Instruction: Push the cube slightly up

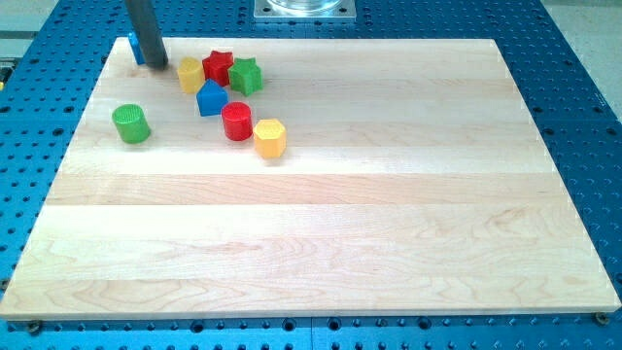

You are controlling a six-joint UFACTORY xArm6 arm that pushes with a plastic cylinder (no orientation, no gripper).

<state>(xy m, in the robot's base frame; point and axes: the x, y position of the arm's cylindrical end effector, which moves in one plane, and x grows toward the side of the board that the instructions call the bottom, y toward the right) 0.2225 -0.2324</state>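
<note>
A blue cube [135, 48] sits at the board's top left corner, mostly hidden behind my dark rod. My tip [157, 65] rests on the board just to the right of and below the cube, touching or nearly touching it. To the tip's right lie a yellow block [190, 74], a red star [219, 66] and a green star [246, 75]. Below them are a blue pointed block [211, 98], a red cylinder [237, 121] and a yellow hexagonal block [270, 138]. A green cylinder [131, 123] stands alone at the left.
The wooden board [321, 233] lies on a blue perforated table [583, 78]. A metal mount [305, 9] shows at the view's top centre. The cube is close to the board's top and left edges.
</note>
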